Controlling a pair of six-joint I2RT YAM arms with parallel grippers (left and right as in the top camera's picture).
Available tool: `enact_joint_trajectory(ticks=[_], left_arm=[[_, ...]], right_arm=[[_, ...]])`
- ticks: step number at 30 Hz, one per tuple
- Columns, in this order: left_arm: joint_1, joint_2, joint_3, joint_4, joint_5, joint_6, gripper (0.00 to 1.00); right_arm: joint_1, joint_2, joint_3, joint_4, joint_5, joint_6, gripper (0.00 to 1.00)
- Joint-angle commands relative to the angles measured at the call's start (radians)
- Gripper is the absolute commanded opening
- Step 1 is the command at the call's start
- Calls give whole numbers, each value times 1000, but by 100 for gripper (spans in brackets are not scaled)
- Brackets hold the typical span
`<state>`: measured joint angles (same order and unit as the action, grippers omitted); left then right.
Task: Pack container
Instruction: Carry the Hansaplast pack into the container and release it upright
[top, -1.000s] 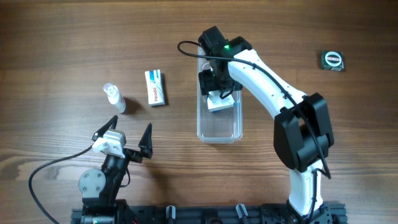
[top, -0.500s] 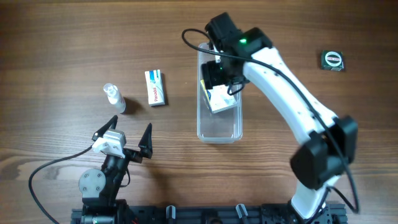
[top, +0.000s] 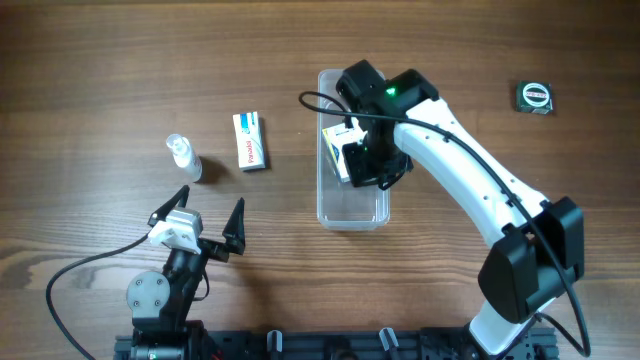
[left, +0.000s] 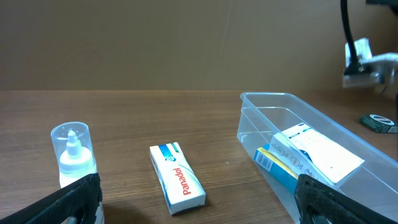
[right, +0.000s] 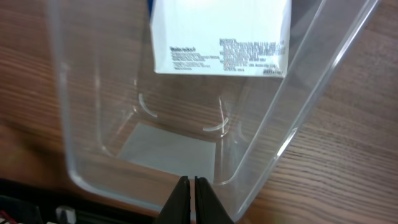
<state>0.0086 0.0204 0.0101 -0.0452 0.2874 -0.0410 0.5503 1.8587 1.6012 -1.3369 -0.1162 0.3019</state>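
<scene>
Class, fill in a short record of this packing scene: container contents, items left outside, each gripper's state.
Packed: the container holds a white box resting on a blue box
Outside: Panadol box and small bottle on the table
Left arm: left gripper open, empty
Right arm: right gripper shut, empty, above the container

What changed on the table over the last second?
The right gripper slid along the container from its far end toward the near end, leaving the white box lying free inside; it is now shut and empty. The container, the Panadol box, the small bottle and the open left gripper stayed put.
</scene>
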Motion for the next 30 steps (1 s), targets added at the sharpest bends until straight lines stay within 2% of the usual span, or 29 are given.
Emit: enact_joint_trajectory(ticks=[1,5,10,30], left_arm=[[6,-6,-5,-3,15,14,100],[6,-6,-5,-3,15,14,100],[6,-6,-5,-3,15,14,100],[6,-6,-5,-3,15,14,100]], right_arm=[[2,2,-97,69,-13,23,4],[2,2,-203,199,-13,23,4],[2,2,-213,278,-13,43,4],[2,17,-285,391,17,68,4]])
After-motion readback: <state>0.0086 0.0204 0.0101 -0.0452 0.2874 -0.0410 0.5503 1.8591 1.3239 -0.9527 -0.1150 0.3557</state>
